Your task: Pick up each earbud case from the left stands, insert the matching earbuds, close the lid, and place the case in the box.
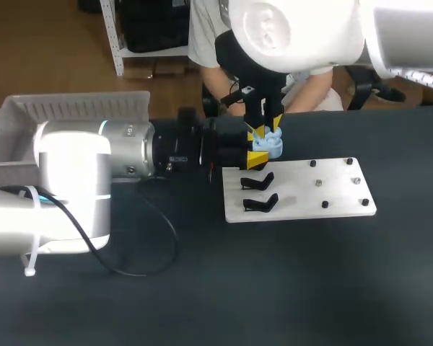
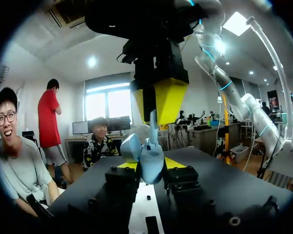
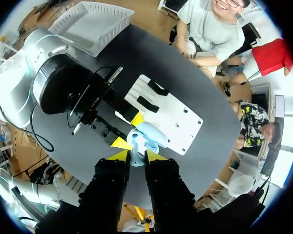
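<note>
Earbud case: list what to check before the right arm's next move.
1. Earbud case clamped in the left end effector: ok.
2. Case open to take an earbud: ok.
3. Right end effector directly over the case: ok.
4. Earbud seated in the case: cannot tell.
5. Box on the table beside the left arm: ok.

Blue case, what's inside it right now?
The case is open; the right end effector holds an earbud into it. Its interior is hidden behind them.
</note>
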`<state>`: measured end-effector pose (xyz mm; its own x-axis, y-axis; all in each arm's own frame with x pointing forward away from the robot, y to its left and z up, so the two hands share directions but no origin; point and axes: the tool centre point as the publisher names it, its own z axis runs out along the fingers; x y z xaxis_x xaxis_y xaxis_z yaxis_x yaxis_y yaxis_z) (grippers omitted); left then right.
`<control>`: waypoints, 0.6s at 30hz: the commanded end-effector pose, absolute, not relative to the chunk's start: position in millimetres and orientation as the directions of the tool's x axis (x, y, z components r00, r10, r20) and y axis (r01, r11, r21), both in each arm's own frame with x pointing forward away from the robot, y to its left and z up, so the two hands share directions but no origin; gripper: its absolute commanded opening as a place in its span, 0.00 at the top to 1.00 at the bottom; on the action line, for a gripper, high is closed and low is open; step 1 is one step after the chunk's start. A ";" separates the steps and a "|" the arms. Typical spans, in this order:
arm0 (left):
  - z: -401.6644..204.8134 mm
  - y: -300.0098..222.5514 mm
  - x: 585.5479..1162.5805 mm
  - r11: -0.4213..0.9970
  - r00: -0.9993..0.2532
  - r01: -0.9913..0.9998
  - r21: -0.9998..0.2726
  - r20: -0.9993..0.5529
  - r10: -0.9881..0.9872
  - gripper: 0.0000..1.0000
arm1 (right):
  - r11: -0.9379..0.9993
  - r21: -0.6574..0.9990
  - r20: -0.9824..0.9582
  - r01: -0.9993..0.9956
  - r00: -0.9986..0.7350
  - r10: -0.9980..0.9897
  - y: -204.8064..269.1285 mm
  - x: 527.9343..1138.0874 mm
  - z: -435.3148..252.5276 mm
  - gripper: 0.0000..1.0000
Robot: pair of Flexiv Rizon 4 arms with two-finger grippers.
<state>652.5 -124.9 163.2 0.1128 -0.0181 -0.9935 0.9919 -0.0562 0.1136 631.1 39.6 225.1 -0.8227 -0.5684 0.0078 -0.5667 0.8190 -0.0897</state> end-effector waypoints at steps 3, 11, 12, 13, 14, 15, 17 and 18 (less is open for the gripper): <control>163.0 -125.1 652.5 -0.055 0.114 0.992 0.115 -0.993 -0.019 1.00 | 0.819 -0.087 0.018 -0.567 -0.823 -0.567 40.5 634.5 221.6 1.00; 163.0 -125.1 652.5 -0.055 0.114 0.992 0.115 -0.993 -0.019 1.00 | 0.818 -0.081 0.021 -0.569 -0.822 -0.569 42.3 635.7 219.2 1.00; 163.0 -125.1 652.5 -0.055 0.114 0.992 0.115 -0.993 -0.019 1.00 | 0.819 -0.080 0.021 -0.568 -0.822 -0.569 41.9 636.3 218.7 1.00; 163.0 -125.1 652.5 -0.055 0.114 0.992 0.115 -0.993 -0.019 1.00 | 0.820 -0.079 0.021 -0.567 -0.823 -0.568 41.6 636.8 218.2 1.00; 163.0 -125.1 652.5 -0.055 0.114 0.992 0.115 -0.993 -0.019 1.00 | 0.820 -0.079 0.021 -0.567 -0.823 -0.567 41.6 637.1 217.8 1.00; 163.0 -125.1 652.5 -0.055 0.114 0.992 0.115 -0.993 -0.019 1.00 | 0.820 -0.078 0.021 -0.567 -0.823 -0.567 41.6 637.3 217.5 1.00; 163.0 -125.1 652.5 -0.055 0.114 0.992 0.115 -0.993 -0.019 1.00 | 0.820 -0.078 0.021 -0.568 -0.823 -0.568 41.8 637.3 217.2 1.00; 163.0 -125.1 652.5 -0.055 0.114 0.992 0.115 -0.993 -0.019 1.00 | 0.819 -0.077 0.021 -0.569 -0.822 -0.569 42.4 637.2 217.1 1.00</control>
